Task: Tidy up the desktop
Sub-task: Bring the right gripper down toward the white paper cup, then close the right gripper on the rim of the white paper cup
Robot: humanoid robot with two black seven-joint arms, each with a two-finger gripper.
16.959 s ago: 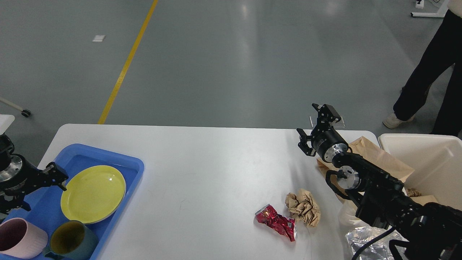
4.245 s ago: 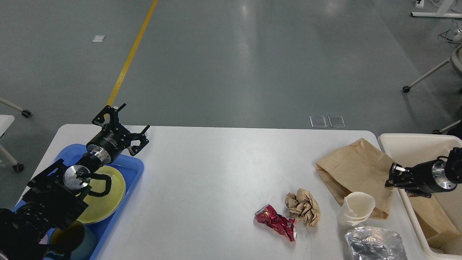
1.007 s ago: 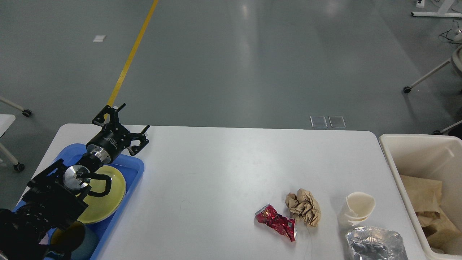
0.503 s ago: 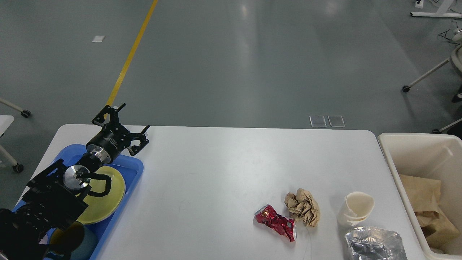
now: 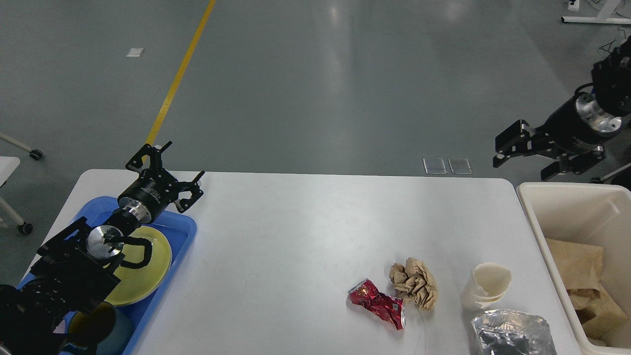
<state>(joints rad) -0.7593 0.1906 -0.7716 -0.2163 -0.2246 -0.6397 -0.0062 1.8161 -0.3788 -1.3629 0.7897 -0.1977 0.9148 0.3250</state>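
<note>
The right hand (image 5: 523, 158) hangs spread and empty above the floor, just beyond the far rim of the cream bin (image 5: 535, 217). The left hand (image 5: 170, 165) — fingers parted, holding nothing — hovers over the far corner of the blue tray (image 5: 185, 229). The white worktop (image 5: 305, 231) carries a crushed red can (image 5: 377, 302), crumpled brown paper (image 5: 414, 282), a paper cup (image 5: 485, 286) and foil (image 5: 512, 336) near its right front.

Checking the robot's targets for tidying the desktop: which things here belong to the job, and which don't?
Job:
desktop
red can
paper ball
paper cup
foil
cream bin
blue tray

Not:
yellow floor line
floor plates
</note>
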